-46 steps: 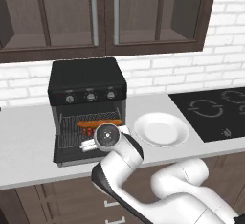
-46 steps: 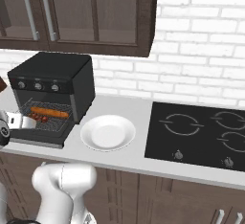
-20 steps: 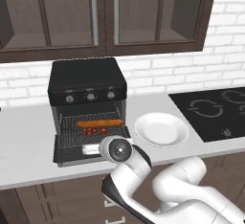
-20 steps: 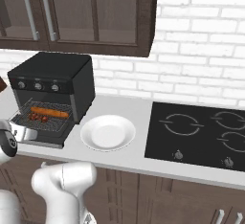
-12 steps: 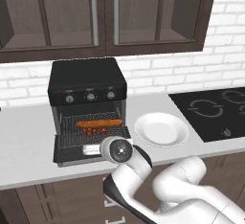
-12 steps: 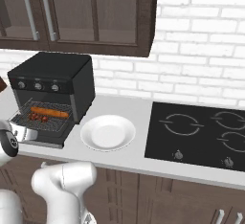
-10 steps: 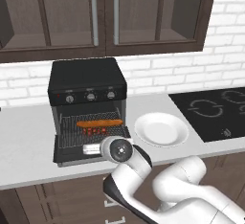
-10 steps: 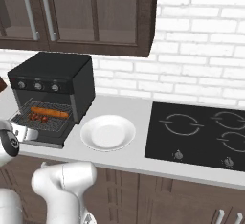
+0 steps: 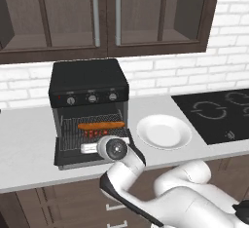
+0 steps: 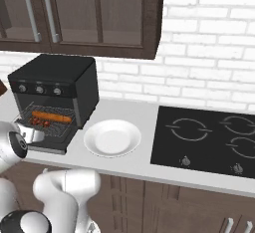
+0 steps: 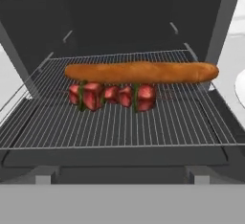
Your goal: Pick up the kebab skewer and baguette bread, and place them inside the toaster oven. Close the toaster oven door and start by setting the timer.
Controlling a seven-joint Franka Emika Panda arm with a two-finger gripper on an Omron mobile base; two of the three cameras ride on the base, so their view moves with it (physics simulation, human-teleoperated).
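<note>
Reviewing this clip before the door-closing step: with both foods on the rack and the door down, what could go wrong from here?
1. The kebab skewer lies in front of the baguette bread on the wire rack; a jolt may roll it forward.
2. The toaster oven door hangs open under the wrist; a lift from one corner could slip.

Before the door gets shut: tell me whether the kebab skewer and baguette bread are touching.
Touching, by the hand view: the kebab skewer lies against the front edge of the baguette bread on the rack, no gap between them.

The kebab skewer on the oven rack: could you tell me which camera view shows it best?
The hand view: the kebab skewer lies large and unobstructed beside the baguette. In the left and right base views it is a small reddish streak on the rack.
</note>
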